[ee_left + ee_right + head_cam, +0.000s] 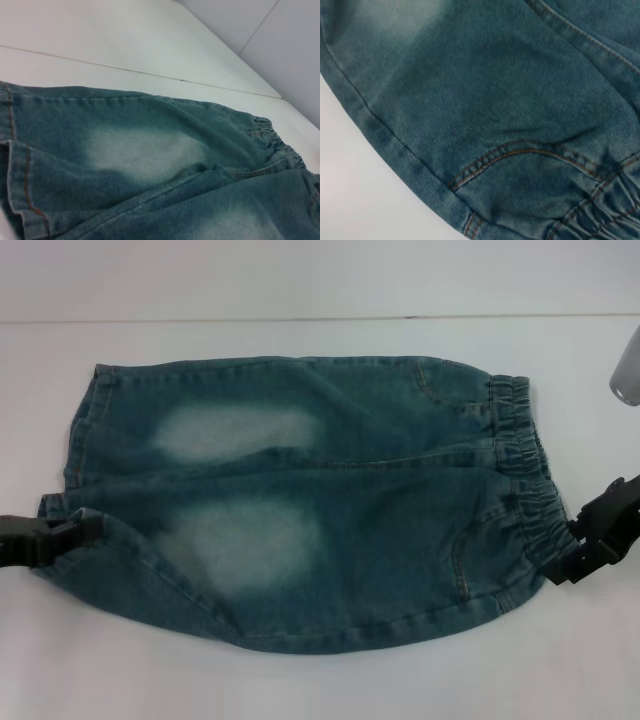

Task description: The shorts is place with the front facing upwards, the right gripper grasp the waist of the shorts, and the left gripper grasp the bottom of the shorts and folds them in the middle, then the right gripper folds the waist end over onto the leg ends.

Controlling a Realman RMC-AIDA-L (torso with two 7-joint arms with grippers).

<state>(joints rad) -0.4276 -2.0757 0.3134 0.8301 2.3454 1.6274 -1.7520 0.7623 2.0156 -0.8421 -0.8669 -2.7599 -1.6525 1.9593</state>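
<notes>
On the table (320,690), the shorts (300,500) lie unfolded. Left gripper (70,535) fingers pinch the leg ends (78,455); right gripper (580,540) fingers are open at the waist (525,480). Both folds remain.

left tool (70,537) tips hid by hem | right tool (572,552) cut off by edge

Shorts (310,505) lie spread flat on table (320,685), long axis running left to right. Waist (525,475) at right end, leg ends (75,455) at left end. One leg lies farther from robot, other nearer, seam between them running across middle. Left gripper (60,537) at left edge, touching nearer leg's hem. Right gripper (585,540) at right edge, touching nearer part of waist. Table surface shows on all sides of shorts.
</notes>
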